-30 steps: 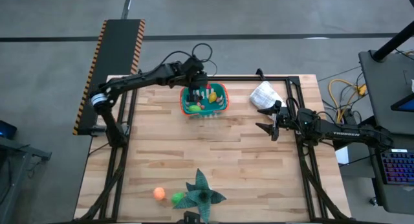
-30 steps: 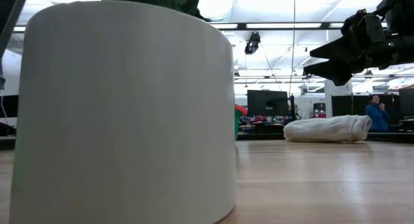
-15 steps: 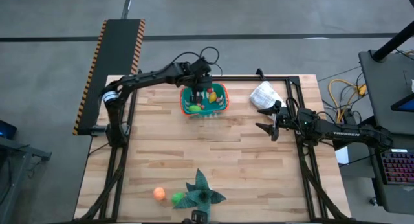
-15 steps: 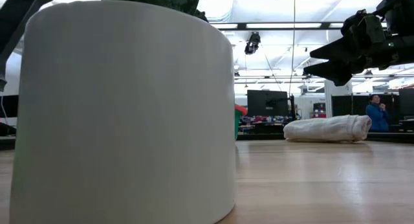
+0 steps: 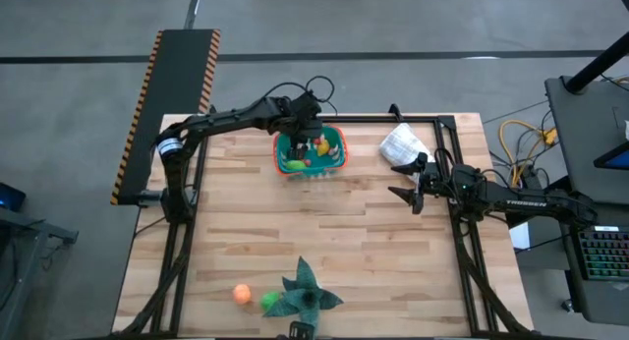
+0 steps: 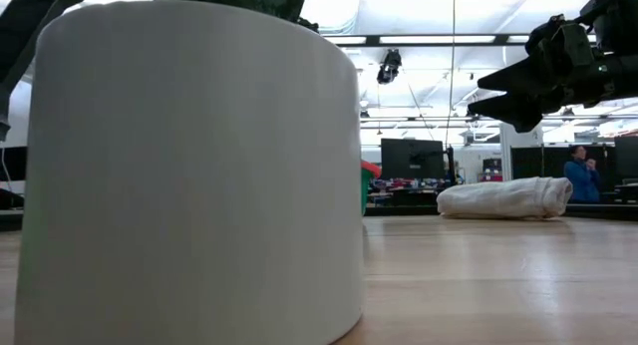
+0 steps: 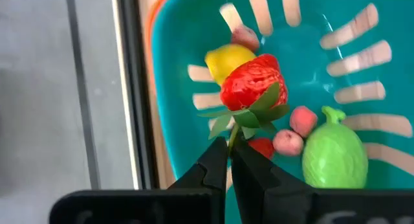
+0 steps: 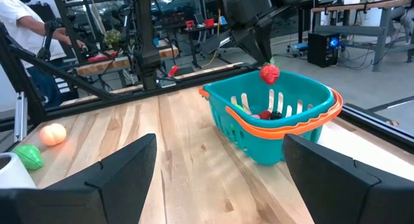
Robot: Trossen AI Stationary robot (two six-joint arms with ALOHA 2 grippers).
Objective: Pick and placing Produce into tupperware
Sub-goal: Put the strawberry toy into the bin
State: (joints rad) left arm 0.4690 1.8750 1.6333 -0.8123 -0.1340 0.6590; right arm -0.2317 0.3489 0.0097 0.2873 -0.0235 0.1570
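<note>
A red toy strawberry [image 7: 252, 85] with green leaves hangs over the teal tupperware [image 5: 334, 165], which has an orange-red rim [image 8: 284, 130]. My left gripper [image 7: 229, 153] is shut on it, above the tub's far left part. Inside the tub lie other produce: a yellow piece [image 7: 228, 59], a green one [image 7: 335, 156] and small pink ones [image 7: 303, 120]. An orange ball [image 5: 242, 294] and a green piece [image 5: 269, 301] lie on the table near the front edge. My right gripper [image 5: 403, 180] waits open at the table's right side, level, with nothing between its fingers. My left gripper pinches the strawberry's thin green stem [image 7: 231, 138] between its two fingertips. The fingers slant down from the table's far left side. The strawberry [image 8: 270, 73] hangs below the fingertips, clear of the tub's rim and of the produce inside.
A dark green leafy plant [image 5: 307, 296] in a white pot [image 6: 194, 175] stands at the front edge beside the two loose pieces. A folded white cloth [image 5: 401, 143] lies at the far right. A black frame runs along the table's edges. People stand in the room beyond.
My left gripper, still shut on the strawberry's stem, has sunk toward the tub and tipped further downward, shifting slightly toward the table's right. The strawberry has come lower over the tub's inside.
</note>
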